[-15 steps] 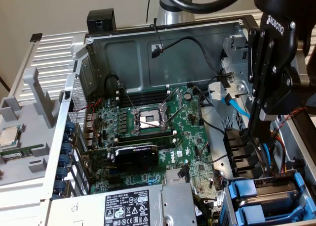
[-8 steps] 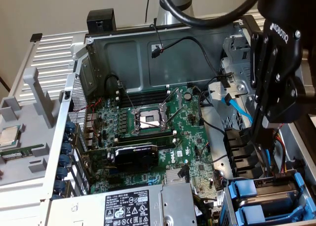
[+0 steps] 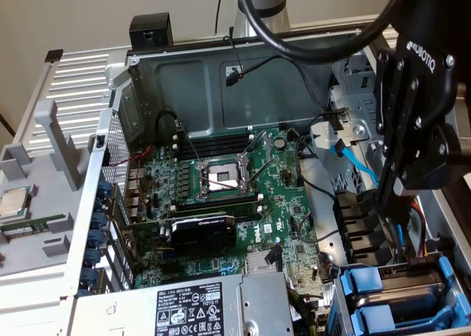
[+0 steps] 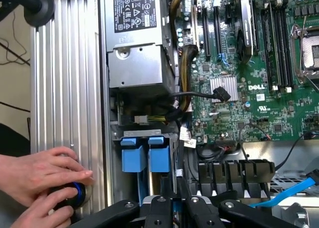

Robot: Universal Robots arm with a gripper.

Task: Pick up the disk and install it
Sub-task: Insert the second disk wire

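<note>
Disk (image 3: pixel 397 277) sits in the drive bay at the computer case's (image 3: pixel 73 204) corner, blue carrier tabs showing; you see the gripper (image 4: pixel 174 208) just above it, fingers together, apparently clamping nothing. Installing looks nearly complete.

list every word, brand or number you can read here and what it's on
"ROBOTIQ" on the end effector, near its top.
"DELL" on the green motherboard.
The power supply has a black sticker with white print and safety marks, too small to read.
Motherboard's white marks: too small to read.
</note>
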